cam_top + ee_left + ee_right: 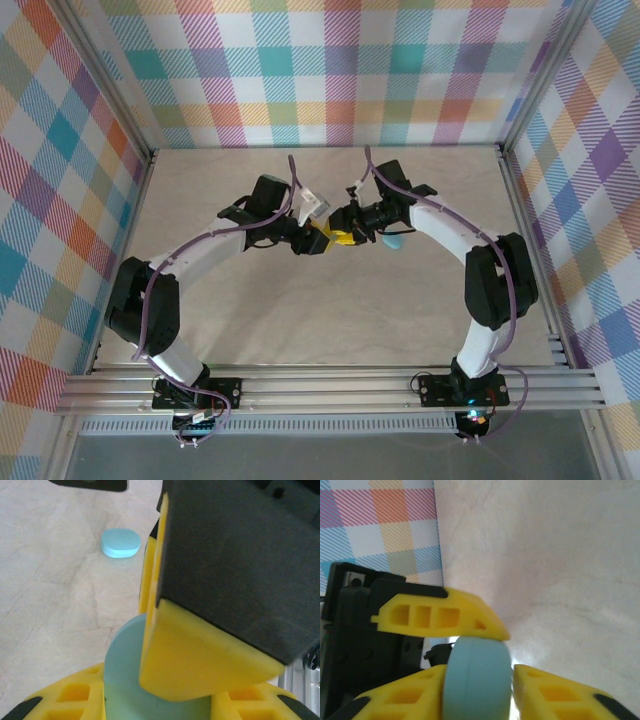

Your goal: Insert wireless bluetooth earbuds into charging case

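Note:
A teal oval charging case [477, 680] is held above the table's middle, lid closed, with a seam round its edge. My right gripper [479, 692] is shut on its two flat faces. My left gripper [160, 702] grips the same case [125, 675] from the opposite side, its fingers [65, 695] against the rim. In the top view both grippers, left [316, 241] and right [346, 236], meet tip to tip. A second teal case [120, 543] [394, 240] lies closed on the table, just right of the right gripper. The small earbuds are out of view.
The pale stone-patterned table [330, 320] is walled by checked panels [330, 70] at the back and sides. A metal rail [330, 385] runs along the near edge. The right gripper's black body [240, 555] blocks much of the left wrist view.

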`<state>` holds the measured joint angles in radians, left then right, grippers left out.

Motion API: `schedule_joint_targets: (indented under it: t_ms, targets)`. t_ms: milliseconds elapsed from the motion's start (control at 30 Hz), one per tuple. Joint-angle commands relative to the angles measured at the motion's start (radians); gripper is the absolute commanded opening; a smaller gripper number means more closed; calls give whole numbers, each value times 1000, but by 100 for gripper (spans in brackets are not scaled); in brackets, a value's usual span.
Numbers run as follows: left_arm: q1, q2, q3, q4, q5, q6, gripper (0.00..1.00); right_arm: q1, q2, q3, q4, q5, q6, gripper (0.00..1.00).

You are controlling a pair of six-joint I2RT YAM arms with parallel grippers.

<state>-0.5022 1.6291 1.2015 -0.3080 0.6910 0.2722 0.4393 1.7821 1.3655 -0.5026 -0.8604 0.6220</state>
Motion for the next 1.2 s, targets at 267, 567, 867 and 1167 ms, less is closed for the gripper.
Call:
schedule_joint_targets:
  t_ms: [267,567,867,1167]
  targets:
    - [17,-143,-14,97,-80,-45,59,-9,-122,-84,156,35,130,13]
    - [217,-386,-148,303,50,-159,73,-79,-304,-179,503,145,480,14]
    - [149,-381,-233,745,33,-433,74,-64,-290,-192,839,186,808,14]
    - [71,-213,-180,1004,51,-590,71,-22,-285,-158,895,178,876,14]
